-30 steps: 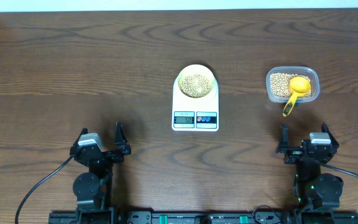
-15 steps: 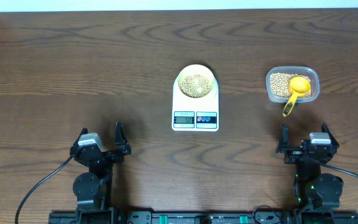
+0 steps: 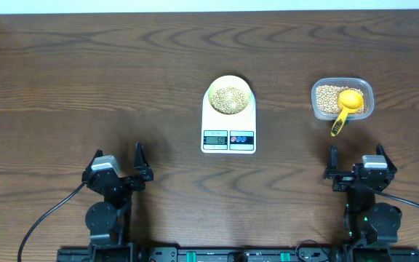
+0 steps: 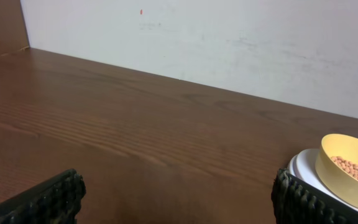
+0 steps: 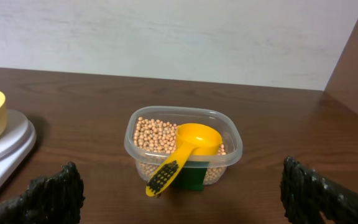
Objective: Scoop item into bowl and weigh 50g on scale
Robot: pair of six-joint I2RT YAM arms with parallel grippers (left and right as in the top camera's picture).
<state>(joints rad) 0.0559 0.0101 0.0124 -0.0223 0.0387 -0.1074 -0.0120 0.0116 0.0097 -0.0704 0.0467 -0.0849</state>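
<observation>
My left claw (image 3: 118, 154) and right claw (image 3: 356, 154) are both spread wide and hold nothing. Each sits at my edge of the table (image 3: 64, 73), well apart from the work.

The beans (image 3: 228, 99) lie heaped in the bowl (image 4: 339, 182), which stands mouth up on the far half of the scale (image 3: 228, 125), midway between my arms. More beans fill the tub (image 5: 133, 148) ahead of my right claw. The display is too small for me to read surely.

I judge the beans hard, smooth and quick to roll. They are far too small to pinch, so they want the scoop (image 5: 194, 142). It looks like light, stiff plastic, and its ribbed handle is the place to take hold. The bowl looks light too and may slide on the smooth platform if nudged, so I would grip its rim.

The scoop's long axis runs from its cup among the beans down over the tub's near wall, with the handle pointing toward me and a little left. The scale's long axis runs away from me, with its display edge nearest. The bowl is round and favours no direction.
</observation>
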